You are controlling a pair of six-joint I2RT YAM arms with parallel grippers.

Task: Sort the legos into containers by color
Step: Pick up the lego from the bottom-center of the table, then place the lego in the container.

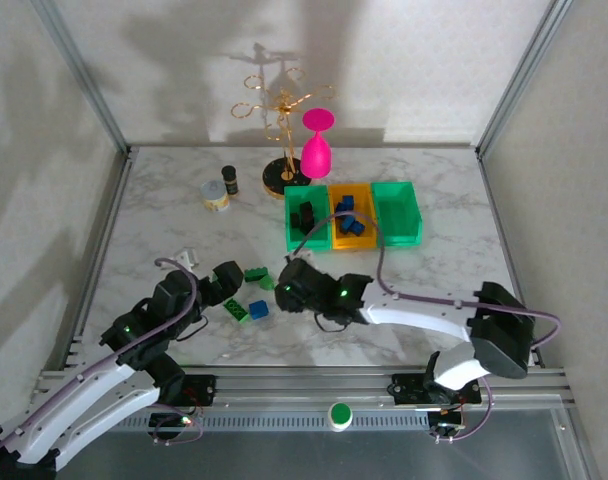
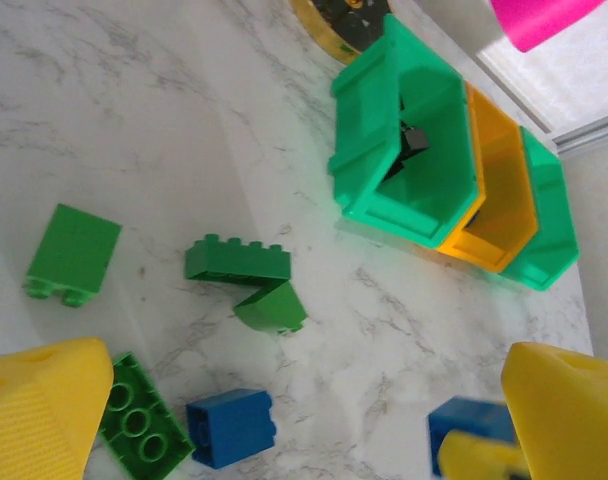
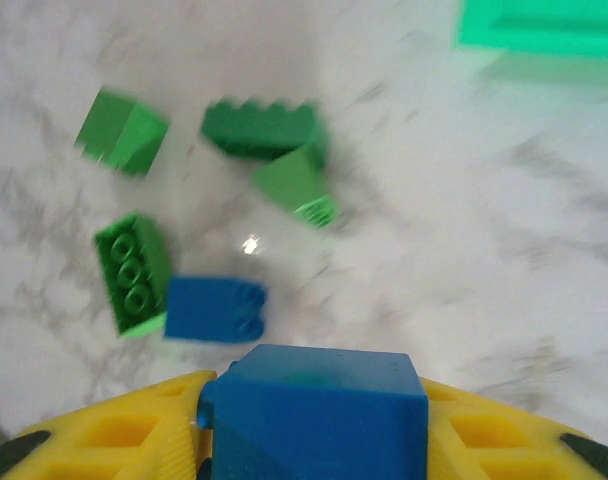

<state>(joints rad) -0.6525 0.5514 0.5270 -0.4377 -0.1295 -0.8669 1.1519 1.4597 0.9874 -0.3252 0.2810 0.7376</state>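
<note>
My right gripper is shut on a blue lego, held a little above the marble table; in the top view the right gripper is left of centre. In front of it lie another blue lego and several green legos. My left gripper stands open over a loose green lego, and the top view has the left gripper beside a green lego. The containers sit in a row behind: a green bin with black legos, an orange bin with blue legos, and a second green bin.
A gold wire stand with a pink glass rises just behind the bins. At the back left are a round tin can and a small dark jar. A small white object lies near the left arm.
</note>
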